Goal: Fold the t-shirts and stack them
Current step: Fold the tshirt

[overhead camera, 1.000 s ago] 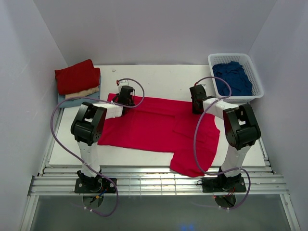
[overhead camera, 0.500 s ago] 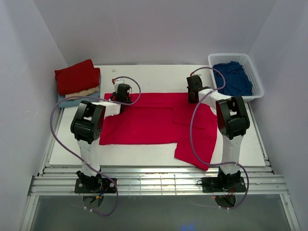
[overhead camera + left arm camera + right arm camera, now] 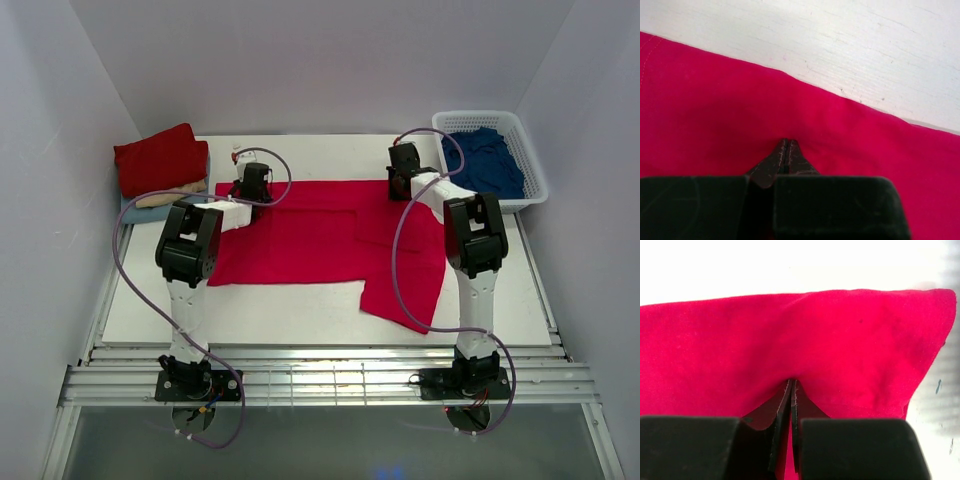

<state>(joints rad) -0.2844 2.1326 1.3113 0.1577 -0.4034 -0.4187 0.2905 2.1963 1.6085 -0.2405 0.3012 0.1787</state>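
Note:
A bright crimson t-shirt (image 3: pixel 310 240) lies spread across the middle of the white table (image 3: pixel 280 312), one flap trailing toward the near right. My left gripper (image 3: pixel 250 187) is shut on its far left edge. In the left wrist view the fingertips (image 3: pixel 786 143) meet over the red cloth (image 3: pixel 715 100). My right gripper (image 3: pixel 402 183) is shut on the far right edge. In the right wrist view the cloth (image 3: pixel 840 335) bunches up between the closed jaws (image 3: pixel 792 382).
A folded stack (image 3: pixel 160 165) sits at the far left: a dark red t-shirt on top, then cream, then pale blue. A white lattice basket (image 3: pixel 525 135) holding navy cloth (image 3: pixel 485 160) stands at the far right. White walls enclose the table.
Both grippers have moved toward the far side of the table, dragging the crimson t-shirt with them. Its near flap has slid up off the table's front edge.

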